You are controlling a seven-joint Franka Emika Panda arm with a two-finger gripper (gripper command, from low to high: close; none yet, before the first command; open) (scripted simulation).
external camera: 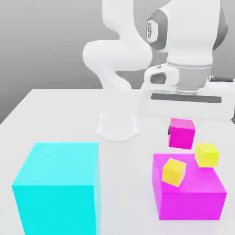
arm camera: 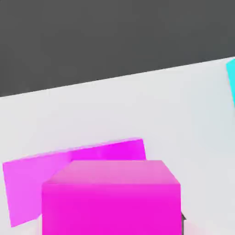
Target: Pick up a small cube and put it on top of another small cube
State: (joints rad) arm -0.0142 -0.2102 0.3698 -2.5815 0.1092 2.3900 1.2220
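- Flat matte white table (external camera: 55,114) under a plain grey backdrop.
- Landmark: the big magenta block (external camera: 190,195), smooth and boxy; the big cyan block (external camera: 57,188) sits well off to the exterior view's left.
- Two small yellow cubes (external camera: 174,172) (external camera: 206,154) lie tilted, looks like on top of it.
- Behind and above, the gripper (external camera: 181,120) is clenched on the small magenta cube (external camera: 181,133), off the table.

the small cube (external camera: 181,133) looks smooth and matt, the robot arm (external camera: 124,50) glossy white plastic.
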